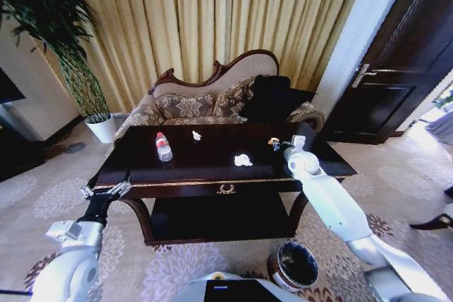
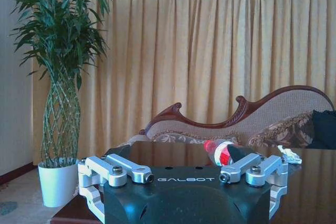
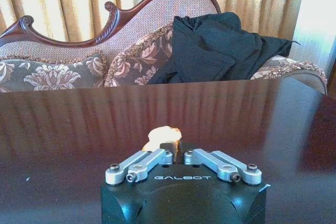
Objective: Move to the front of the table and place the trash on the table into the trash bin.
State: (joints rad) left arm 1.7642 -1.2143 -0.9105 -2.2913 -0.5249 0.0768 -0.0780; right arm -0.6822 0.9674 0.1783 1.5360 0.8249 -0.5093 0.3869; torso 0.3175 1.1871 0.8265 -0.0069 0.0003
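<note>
On the dark tabletop [image 1: 212, 167] a clear plastic bottle [image 1: 163, 146] with a red cap is seen lying on its side, with crumpled white paper scraps [image 1: 243, 160] near the middle. The right gripper [image 1: 276, 144] is held over the far right part, its fingers closed on a small pale scrap [image 3: 163, 137]. The left gripper [image 1: 106, 190] is parked at the near left corner, fingers spread apart. The scrap is judged light and soft, easily pinched anywhere; the bottle, smooth and apt to roll, is best taken across its body. The trash bin [image 1: 297, 265] stands on the carpet before the table.
</note>
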